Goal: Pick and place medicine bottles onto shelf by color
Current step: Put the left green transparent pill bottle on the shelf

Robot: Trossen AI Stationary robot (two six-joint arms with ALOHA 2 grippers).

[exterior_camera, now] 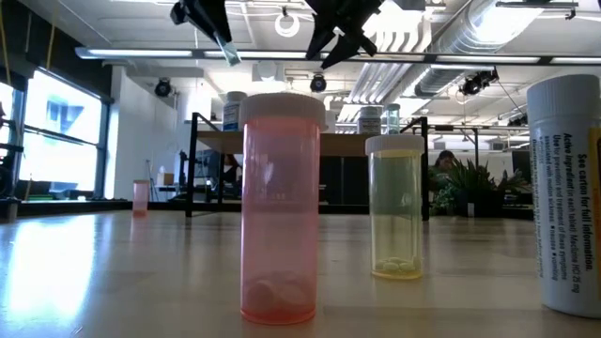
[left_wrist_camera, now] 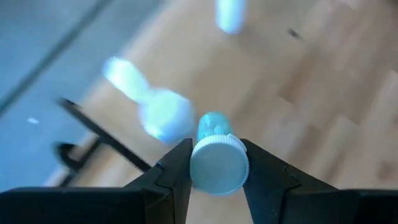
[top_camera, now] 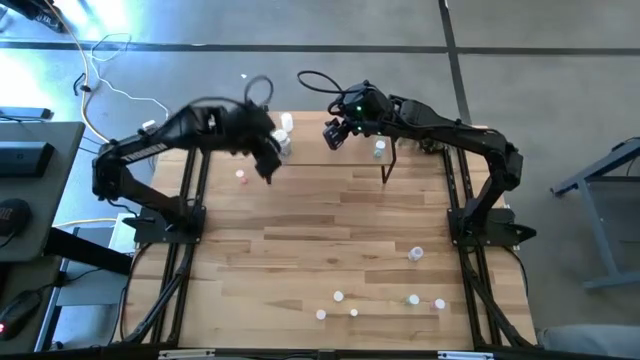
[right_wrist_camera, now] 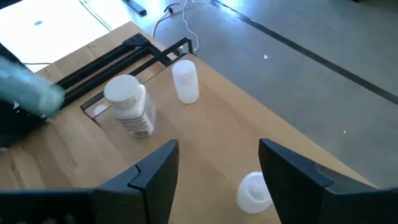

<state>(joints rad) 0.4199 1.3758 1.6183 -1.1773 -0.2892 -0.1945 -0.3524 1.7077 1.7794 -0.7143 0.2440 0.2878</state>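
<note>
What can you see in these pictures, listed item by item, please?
Table: one, light wood, under both arms.
Shelf: one, light wood on black legs, table's far edge.
Shelf bottles: five, whitish and teal, on shelf.
Front bottles: six, white-capped, near table's front edge.
Pink bottle: one, on table near the left arm.
Held bottle: one, white cap, in left end effector.
Cable: white, on floor.
Left end effector: shut on held bottle, by the shelf.
Right end effector: open, above shelf.

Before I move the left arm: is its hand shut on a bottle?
Yes: left hand is clamped on a white-capped bottle.
</note>
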